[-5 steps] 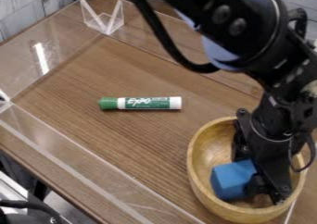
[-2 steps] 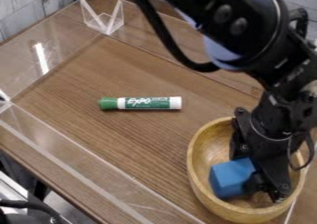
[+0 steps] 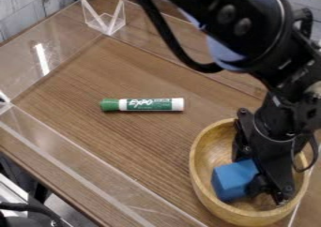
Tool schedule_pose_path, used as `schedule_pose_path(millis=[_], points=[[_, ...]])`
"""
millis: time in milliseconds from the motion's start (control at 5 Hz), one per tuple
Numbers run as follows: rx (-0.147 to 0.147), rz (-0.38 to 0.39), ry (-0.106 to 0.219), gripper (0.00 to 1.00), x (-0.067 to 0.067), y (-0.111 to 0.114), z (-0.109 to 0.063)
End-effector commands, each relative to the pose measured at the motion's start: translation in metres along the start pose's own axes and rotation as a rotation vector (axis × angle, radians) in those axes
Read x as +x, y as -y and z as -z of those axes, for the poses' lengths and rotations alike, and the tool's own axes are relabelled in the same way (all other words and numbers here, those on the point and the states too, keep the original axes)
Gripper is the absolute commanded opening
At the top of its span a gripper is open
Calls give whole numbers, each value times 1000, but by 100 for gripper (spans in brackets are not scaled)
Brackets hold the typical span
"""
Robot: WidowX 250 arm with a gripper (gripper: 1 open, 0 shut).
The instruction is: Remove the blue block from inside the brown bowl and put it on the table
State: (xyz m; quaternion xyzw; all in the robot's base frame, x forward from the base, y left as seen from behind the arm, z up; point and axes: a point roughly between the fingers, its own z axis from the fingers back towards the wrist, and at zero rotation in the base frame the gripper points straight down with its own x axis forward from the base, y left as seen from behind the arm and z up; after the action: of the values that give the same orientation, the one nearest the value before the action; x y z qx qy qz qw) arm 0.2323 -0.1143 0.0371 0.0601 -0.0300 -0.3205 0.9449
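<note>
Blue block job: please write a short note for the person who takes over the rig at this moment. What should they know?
Gripper: down inside the brown bowl, pointing straight down, shut on the blue block.
Blue block: at the bottom of the bowl, not lifted out.
Brown bowl: at the near right of the table.
Also there: a green-labelled marker lying on the table to the left of the bowl, apart from it.
Done: the block is reached and gripped.
Left: lift the block out over the rim, set it on bare table, perhaps between bowl and marker, then open and pull away.
</note>
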Motion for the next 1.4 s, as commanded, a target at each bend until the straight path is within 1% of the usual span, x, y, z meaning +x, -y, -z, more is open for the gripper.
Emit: schedule_pose_path(millis=[0,600,1200], points=[[13,-23,21,0,5,-8,-4],[26,-36,15,0,4,-13,-10],[34,-54,18,0,5,-16,-6]])
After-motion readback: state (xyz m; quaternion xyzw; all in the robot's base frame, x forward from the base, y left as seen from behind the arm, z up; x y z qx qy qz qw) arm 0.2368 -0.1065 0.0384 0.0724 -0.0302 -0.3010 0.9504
